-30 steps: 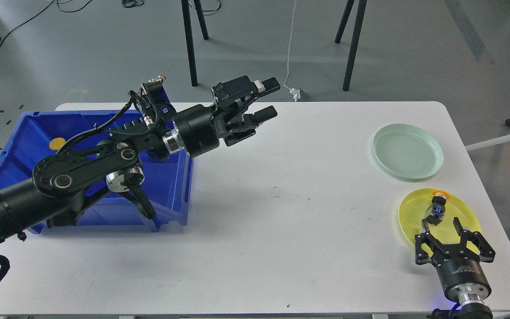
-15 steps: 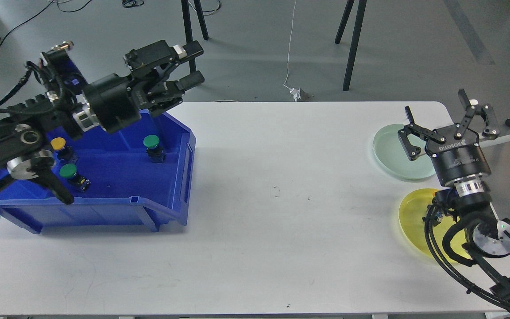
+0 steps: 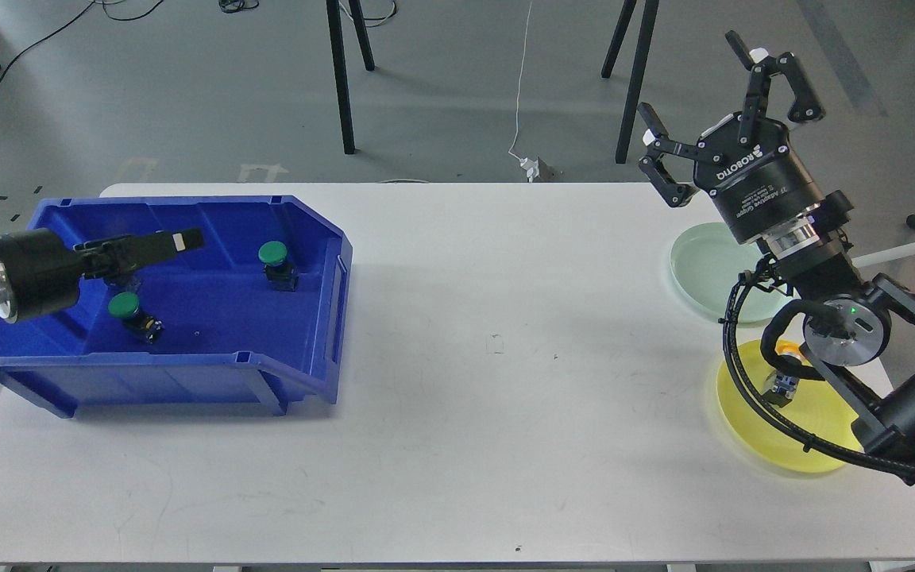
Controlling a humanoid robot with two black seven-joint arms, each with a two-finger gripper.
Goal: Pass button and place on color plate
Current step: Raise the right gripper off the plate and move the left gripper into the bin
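Two green buttons show in the blue bin: one [image 3: 272, 254] upright toward the bin's right wall, the other [image 3: 125, 306] lying nearer the front-left. An orange-capped button [image 3: 785, 367] already rests on the yellow plate [image 3: 791, 445] at the counter's right edge, partly hidden by my right arm's cabling. The pale green plate [image 3: 704, 266] just behind it is bare where it shows, so the green buttons presumably belong there.

The left gripper [image 3: 152, 245] reaches over the blue bin [image 3: 187, 381] from the left, well above the bin floor and the front-left green button. Its fingers are seen nearly edge-on as one dark bar, so I cannot tell whether they stand apart or together; it seems to hold nothing. That raised, tilted pose fits a reach for the next button to hand across.

The right gripper [image 3: 731, 87] is raised high above the far edge of the counter [image 3: 505, 445], fingers spread wide and empty, palm turned leftward. That suits waiting for a handover.

Half a second ago the left gripper hovered above the bin's back wall with its fingers plainly apart. It has since moved left and come lower, still above the bin, and the yellow button seen then at the bin's left is now out of sight behind it. The right gripper, then over the pale green plate, has lifted up and back, uncovering the orange-capped button on the yellow plate.
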